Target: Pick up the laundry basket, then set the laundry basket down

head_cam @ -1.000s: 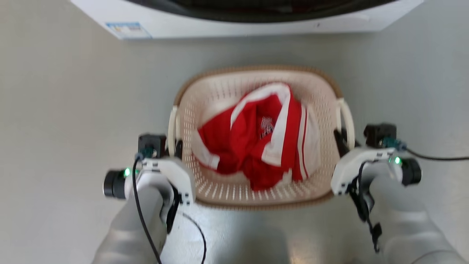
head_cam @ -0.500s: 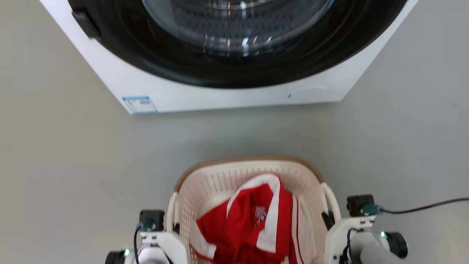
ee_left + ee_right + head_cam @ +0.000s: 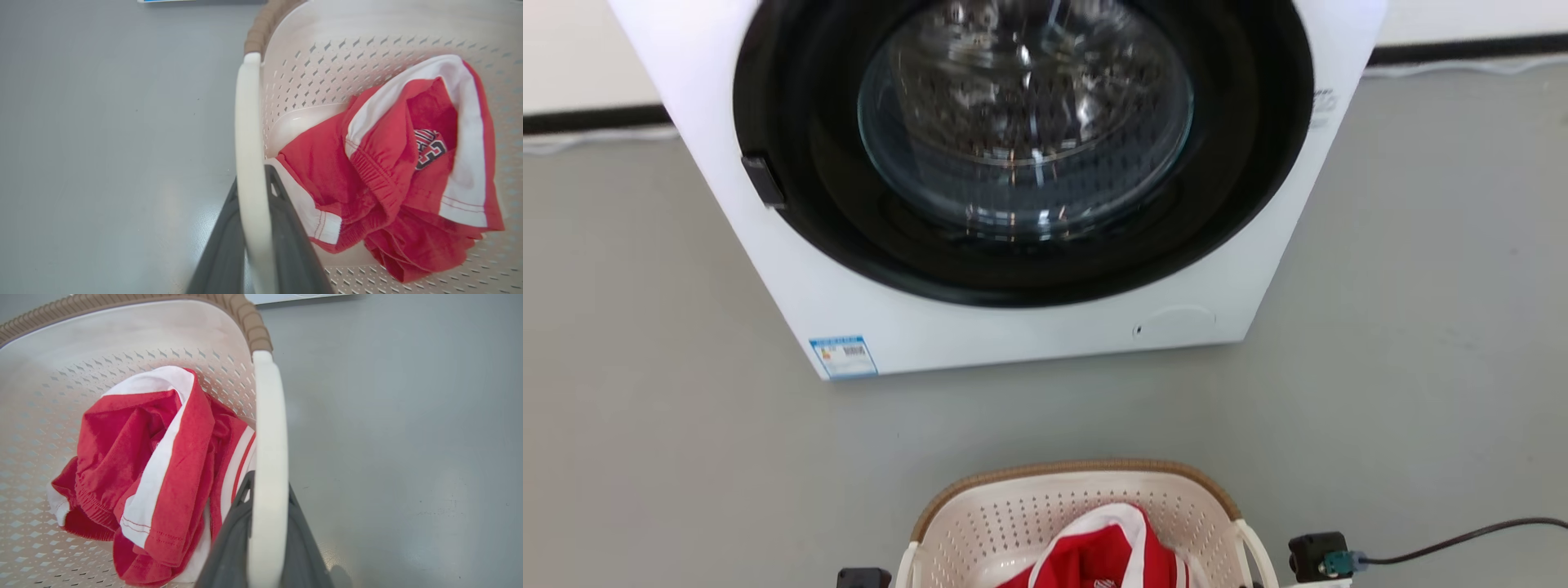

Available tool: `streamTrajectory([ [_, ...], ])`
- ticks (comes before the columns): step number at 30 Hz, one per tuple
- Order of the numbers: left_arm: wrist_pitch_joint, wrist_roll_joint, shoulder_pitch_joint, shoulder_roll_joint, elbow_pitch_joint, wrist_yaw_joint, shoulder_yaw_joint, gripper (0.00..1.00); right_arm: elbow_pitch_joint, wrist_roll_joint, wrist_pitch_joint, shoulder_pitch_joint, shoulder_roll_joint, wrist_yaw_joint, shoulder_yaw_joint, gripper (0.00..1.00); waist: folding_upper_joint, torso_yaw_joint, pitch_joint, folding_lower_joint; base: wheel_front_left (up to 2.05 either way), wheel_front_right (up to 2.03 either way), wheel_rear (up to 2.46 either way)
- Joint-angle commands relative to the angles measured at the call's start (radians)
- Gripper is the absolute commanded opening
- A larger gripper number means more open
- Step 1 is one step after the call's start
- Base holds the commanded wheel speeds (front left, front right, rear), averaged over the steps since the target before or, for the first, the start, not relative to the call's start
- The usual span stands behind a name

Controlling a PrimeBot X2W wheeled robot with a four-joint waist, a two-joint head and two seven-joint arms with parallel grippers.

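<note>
The left end effector (image 3: 251,179) pinches one loop handle (image 3: 247,122) of the laundry basket (image 3: 327,49); the right end effector (image 3: 267,482) pinches the opposite handle (image 3: 267,416).

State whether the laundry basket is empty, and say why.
Not empty: a crumpled red-and-white garment lies inside the laundry basket, bottom partly bare.
</note>
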Motion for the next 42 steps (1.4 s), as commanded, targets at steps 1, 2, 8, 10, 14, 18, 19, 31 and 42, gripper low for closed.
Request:
streamTrajectory([
  [1,-0.007,-0.010,-0.001,0.040,0.000,0.014,0.018,0.00,-0.005,0.011,-0.004,0.013,-0.006,0.007,0.030,0.00,0.0000,-0.006,-0.044,0.0000,0.00,0.00,0.00],
  [2,-0.007,-0.012,0.001,0.040,0.001,0.015,0.015,0.00,-0.004,0.017,-0.003,0.017,-0.006,0.007,0.036,0.00,0.0000,-0.006,-0.052,0.0000,0.00,0.00,0.00],
  [8,-0.007,-0.019,0.001,0.040,0.006,0.017,0.002,0.00,-0.001,0.043,-0.003,0.018,-0.006,0.007,0.060,0.00,0.0000,-0.008,-0.071,0.0000,0.00,0.00,0.00],
  [10,-0.007,-0.021,0.001,0.040,0.008,0.018,-0.003,0.00,0.001,0.052,-0.006,0.016,-0.006,0.007,0.069,0.00,0.0000,-0.009,-0.076,0.0000,0.00,0.00,0.00],
  [14,-0.008,-0.026,0.002,0.040,0.012,0.018,-0.011,0.00,0.006,0.067,-0.011,0.015,-0.006,0.007,0.085,0.00,0.0000,-0.009,-0.082,0.0000,0.00,0.00,0.00],
  [18,-0.008,-0.033,0.001,0.040,0.014,0.018,-0.018,0.00,0.012,0.081,-0.013,0.013,-0.006,0.007,0.098,0.00,0.0000,-0.009,-0.086,0.0000,0.00,0.00,0.00],
  [19,-0.009,-0.034,0.000,0.040,0.014,0.018,-0.019,0.00,0.014,0.084,-0.014,0.012,-0.006,0.007,0.101,0.00,0.0000,-0.009,-0.086,0.0000,0.00,0.00,0.00],
  [31,-0.011,-0.054,-0.006,0.040,0.018,0.020,-0.034,0.00,0.025,0.120,-0.026,-0.004,-0.006,0.007,0.134,0.00,0.0000,-0.006,-0.081,0.0000,0.00,0.00,0.00],
  [42,-0.013,-0.069,-0.016,0.040,0.018,0.025,-0.049,0.00,0.030,0.150,-0.037,-0.024,-0.006,0.007,0.163,0.00,0.0000,-0.003,-0.065,0.0000,0.00,0.00,0.00],
])
